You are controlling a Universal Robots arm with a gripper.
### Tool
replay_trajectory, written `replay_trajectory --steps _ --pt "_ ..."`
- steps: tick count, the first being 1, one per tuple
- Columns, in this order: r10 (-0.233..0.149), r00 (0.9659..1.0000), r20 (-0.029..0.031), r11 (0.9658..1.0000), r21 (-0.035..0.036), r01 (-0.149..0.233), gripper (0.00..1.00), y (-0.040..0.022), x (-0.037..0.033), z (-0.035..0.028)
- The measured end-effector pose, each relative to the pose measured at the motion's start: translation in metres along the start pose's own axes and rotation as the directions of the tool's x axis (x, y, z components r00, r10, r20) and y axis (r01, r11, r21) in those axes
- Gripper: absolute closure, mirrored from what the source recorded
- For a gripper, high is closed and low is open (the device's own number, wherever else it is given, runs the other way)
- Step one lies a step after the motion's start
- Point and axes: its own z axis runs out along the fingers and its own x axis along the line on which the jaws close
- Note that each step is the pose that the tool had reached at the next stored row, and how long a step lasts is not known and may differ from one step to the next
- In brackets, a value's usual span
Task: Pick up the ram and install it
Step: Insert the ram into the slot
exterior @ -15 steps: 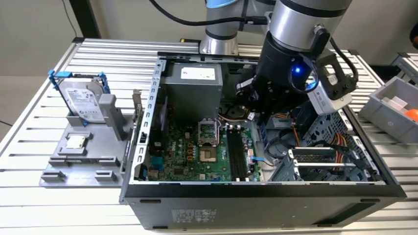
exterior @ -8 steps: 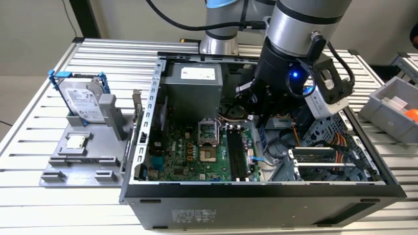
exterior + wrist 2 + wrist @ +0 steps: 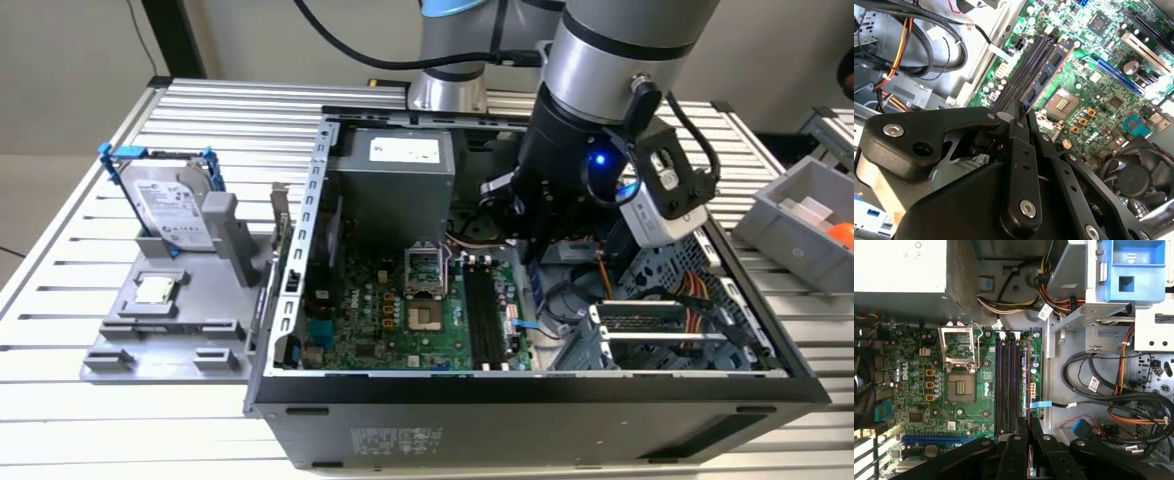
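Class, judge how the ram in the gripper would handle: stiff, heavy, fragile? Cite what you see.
Probably stiff: the ram juts straight from the gripper, unsagging. Likely light: a thin, narrow board. Perhaps fragile: bare chips line its face.

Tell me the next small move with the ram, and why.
Probably ease straight down a little. The fingers grip the ram, which runs parallel to the black slots on the motherboard and looks edge-on above them in the first wrist view. Whether it sits exactly over one slot is unclear, so go slowly.
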Motion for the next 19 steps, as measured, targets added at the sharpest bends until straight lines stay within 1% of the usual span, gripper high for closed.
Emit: replay_trajectory --steps 9,15,17,19 --pt "0.0 1.0 0.0 1.0 0.0001 0.0 1.0 -0.0005 -0.0008 0.0162" --pt "0.0 1.0 0.0 1.0 0.0019 0.0 1.0 -0.0008 -0.0011 0.026" --pt "0.0 1.0 0.0 1.0 0.0021 0.0 1.0 -0.0008 -0.0012 0.0282" --pt "0.0 1.0 -0.0007 1.0 0.0025 0.0 1.0 -0.0008 -0.0012 0.0283"
